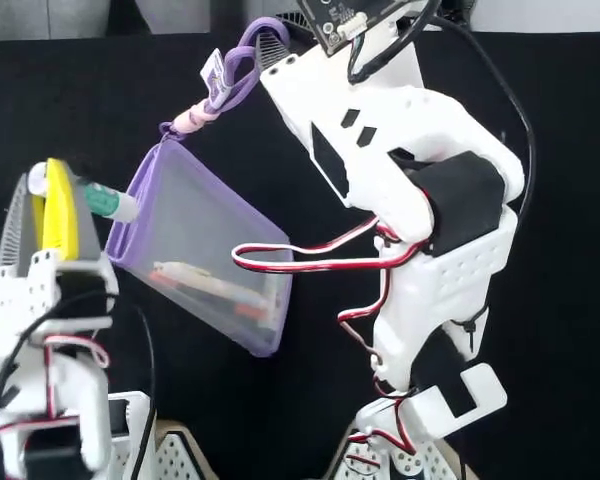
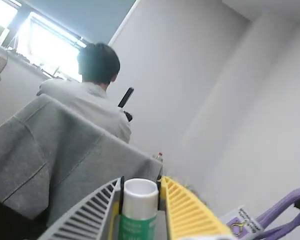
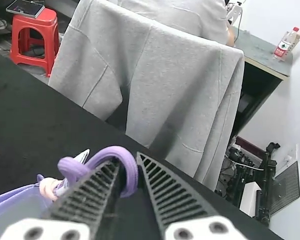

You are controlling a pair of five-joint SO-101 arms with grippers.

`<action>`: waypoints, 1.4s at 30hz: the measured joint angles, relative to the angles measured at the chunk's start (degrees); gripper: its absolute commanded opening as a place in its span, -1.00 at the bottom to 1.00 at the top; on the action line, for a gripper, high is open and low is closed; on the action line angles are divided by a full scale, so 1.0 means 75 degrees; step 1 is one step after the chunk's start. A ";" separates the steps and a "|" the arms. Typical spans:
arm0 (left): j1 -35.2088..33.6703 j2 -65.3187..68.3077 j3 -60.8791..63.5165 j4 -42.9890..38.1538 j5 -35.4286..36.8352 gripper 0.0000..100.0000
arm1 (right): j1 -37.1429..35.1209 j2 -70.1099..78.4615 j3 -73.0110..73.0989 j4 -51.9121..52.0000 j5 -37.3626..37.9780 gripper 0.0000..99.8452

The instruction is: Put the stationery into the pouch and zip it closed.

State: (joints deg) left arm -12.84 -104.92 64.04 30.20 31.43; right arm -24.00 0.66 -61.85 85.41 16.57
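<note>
Well, the translucent lilac plastic pouch hangs slantwise above the matte black tabletop, dangling from its purple fabric wrist loop. At the far side the right gripper, with black ribbed fingers, is pinched tight around that loop. Through the pouch's soft, see-through wall, slim orange-and-white pens lie along its low edge. Over on the left, the left gripper, one finger grey and ribbed, the other yellow, is clamped on a round green tube with a white cap. One white end of the tube sits right at the pouch's left corner.
</note>
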 measured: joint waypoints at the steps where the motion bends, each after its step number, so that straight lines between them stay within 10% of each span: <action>1: -0.0012 0.0000 0.0281 -0.0152 0.0000 -0.94 | 0.0000 0.0000 0.0000 0.0000 0.0000 -0.98; 13: -0.0563 0.0059 0.1266 -0.0633 0.0059 -0.94 | 0.0000 0.0000 0.0000 0.0000 0.0000 -0.98; 31: 0.2567 0.0000 0.1477 -0.0270 -0.0551 -0.93 | 0.0012 -0.0270 0.0000 0.0000 0.0000 -0.98; 42: 0.4056 0.0012 0.3106 -0.3212 -0.1840 -0.94 | 0.0012 -0.0270 0.0000 0.0000 0.0000 -0.98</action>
State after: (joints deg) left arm 17.58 -104.84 87.34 6.11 17.63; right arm -23.91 -1.36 -61.85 85.41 16.57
